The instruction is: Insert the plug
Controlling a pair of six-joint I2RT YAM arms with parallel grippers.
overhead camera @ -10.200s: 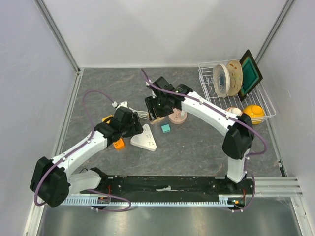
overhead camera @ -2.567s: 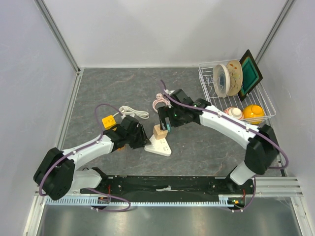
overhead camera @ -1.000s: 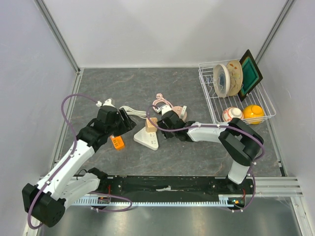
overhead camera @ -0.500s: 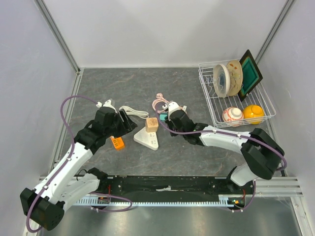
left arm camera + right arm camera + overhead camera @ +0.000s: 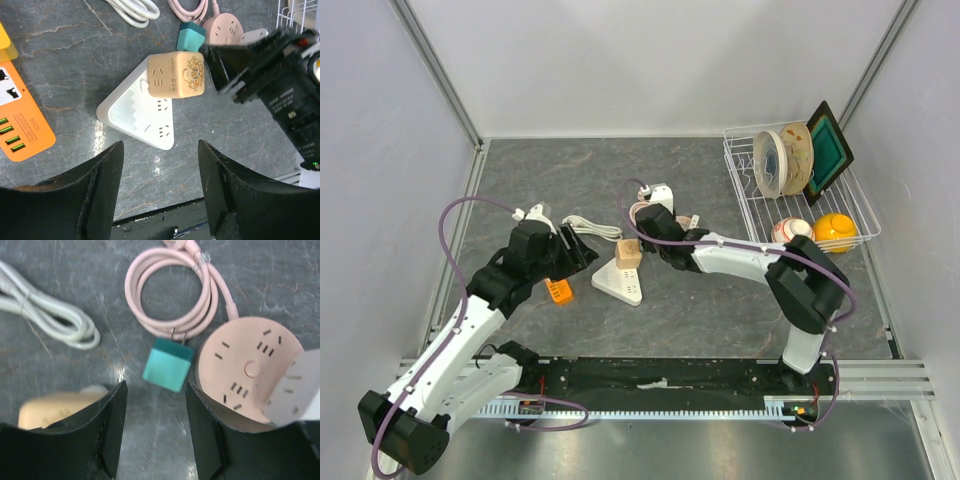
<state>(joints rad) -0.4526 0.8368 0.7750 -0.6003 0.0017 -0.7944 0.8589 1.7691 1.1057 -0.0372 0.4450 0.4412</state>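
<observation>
With left gripper and right gripper spread empty, the beige plug atop the white strip may be only half-seated, so a nudge could tip it.

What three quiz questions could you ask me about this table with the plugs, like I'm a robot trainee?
1. True or false: the beige cube plug sits on the white triangular power strip.
2. What colour is the small cube beside the pink round power strip? A) teal B) red C) black
3. What is the left end effector holding?

Key: 1. True. 2. A. 3. Nothing; it is open and empty.
</observation>
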